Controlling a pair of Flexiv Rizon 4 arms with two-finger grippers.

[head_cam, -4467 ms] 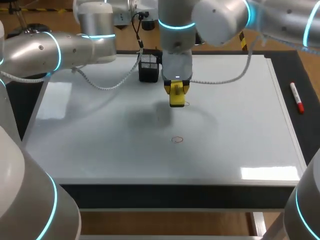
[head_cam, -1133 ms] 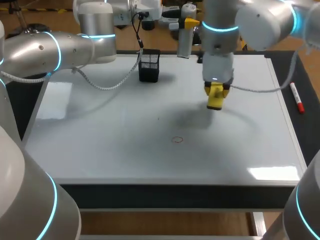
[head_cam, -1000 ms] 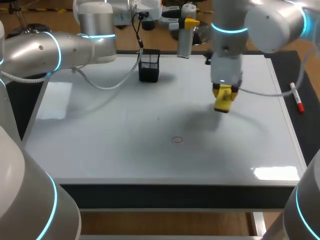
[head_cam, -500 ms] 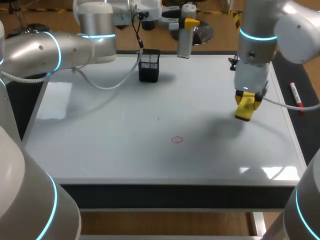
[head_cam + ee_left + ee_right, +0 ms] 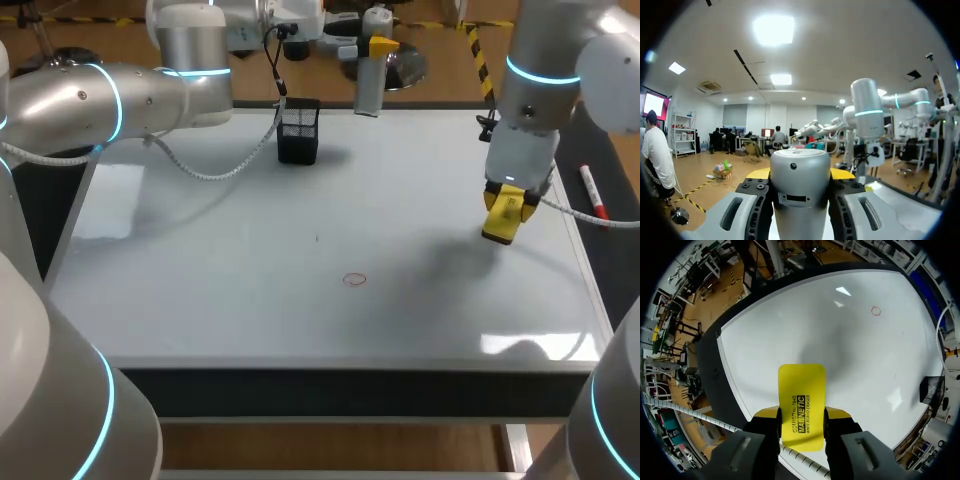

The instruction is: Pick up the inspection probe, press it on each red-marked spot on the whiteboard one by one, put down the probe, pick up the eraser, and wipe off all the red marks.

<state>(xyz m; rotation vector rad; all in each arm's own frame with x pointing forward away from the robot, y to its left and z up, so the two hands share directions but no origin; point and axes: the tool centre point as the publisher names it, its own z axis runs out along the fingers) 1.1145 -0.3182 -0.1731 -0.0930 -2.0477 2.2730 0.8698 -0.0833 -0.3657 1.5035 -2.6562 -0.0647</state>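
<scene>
Right gripper [image 5: 505,203] clenched the eraser [image 5: 801,390] above the whiteboard [image 5: 200,300], at two o'clock of the one red mark [image 5: 354,280], likely poised to wipe it.

Camera setup: one overhead, two riding the wrists

Head cam sits high behind the robot, looking down on the whole whiteboard [image 5: 300,300]. Right wrist cam hangs over the board's right side, facing down with the eraser [image 5: 801,405] right up close. Both catch the red circle [image 5: 354,279] [image 5: 875,311] and the black mesh holder [image 5: 298,131] [image 5: 932,390]. Left wrist cam faces roughly level across the room, catching the lab and several robot arms.
</scene>
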